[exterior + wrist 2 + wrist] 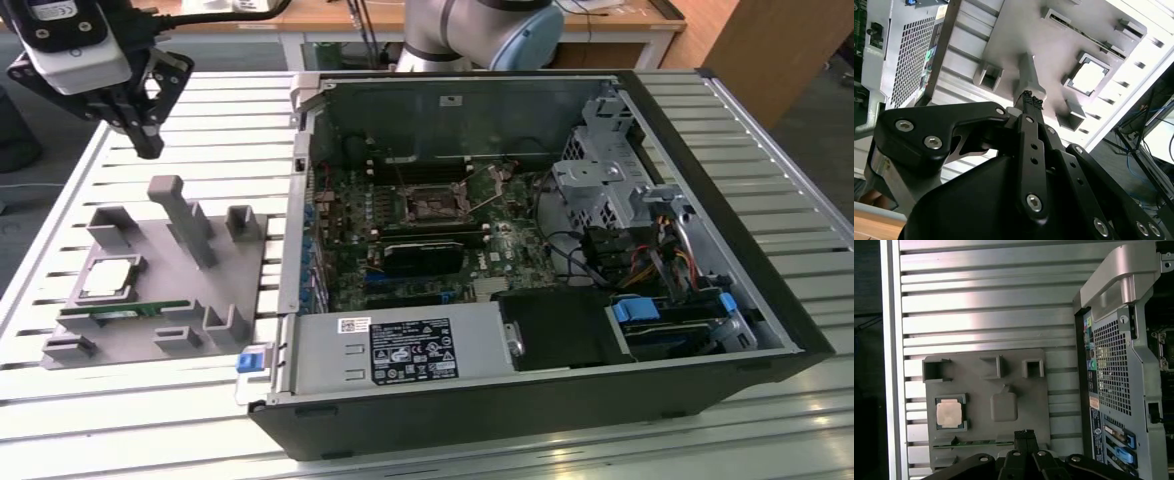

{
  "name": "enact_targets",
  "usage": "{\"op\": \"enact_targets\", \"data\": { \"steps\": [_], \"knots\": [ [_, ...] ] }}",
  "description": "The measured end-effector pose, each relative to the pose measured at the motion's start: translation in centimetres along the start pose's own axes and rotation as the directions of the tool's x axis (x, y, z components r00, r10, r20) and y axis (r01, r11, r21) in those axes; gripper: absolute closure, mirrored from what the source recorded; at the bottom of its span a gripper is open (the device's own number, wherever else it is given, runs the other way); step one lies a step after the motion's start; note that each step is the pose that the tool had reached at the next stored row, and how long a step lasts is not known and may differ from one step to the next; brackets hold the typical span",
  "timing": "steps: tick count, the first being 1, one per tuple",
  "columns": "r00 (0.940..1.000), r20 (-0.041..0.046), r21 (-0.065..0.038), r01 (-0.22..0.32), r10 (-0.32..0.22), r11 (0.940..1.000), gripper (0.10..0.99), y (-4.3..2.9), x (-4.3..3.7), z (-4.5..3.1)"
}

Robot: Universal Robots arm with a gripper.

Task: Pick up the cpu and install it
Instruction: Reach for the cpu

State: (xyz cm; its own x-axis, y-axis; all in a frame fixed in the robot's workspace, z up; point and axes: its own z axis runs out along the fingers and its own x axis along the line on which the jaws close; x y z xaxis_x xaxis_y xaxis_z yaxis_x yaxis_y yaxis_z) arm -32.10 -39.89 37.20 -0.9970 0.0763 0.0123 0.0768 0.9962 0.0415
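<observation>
The cpu, a small square chip with a shiny silver top, lies flat in a recess of the grey holder at the exterior view's left. Both wrist views look down on the cpu in that recess. My gripper hangs well above the slatted table, past the holder's far end, apart from the chip. Its black fingers are pressed together with nothing between them, as the gripper shows in both wrist views. Inside the open computer, the motherboard socket sits at the board's middle.
The open black computer case fills the exterior view's middle and right, with cables, drive cages and a power supply inside. A tall post rises from the holder. A green memory stick stands in a slot beside the cpu.
</observation>
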Motion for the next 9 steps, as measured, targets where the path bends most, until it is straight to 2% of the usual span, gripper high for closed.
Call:
{"op": "enact_targets", "data": {
  "steps": [9],
  "knots": [
    [1.0000, -0.0001, 0.000, 0.000, 0.000, 1.0000, 0.980, -0.13, 1.60, 0.08]
  ]
}}
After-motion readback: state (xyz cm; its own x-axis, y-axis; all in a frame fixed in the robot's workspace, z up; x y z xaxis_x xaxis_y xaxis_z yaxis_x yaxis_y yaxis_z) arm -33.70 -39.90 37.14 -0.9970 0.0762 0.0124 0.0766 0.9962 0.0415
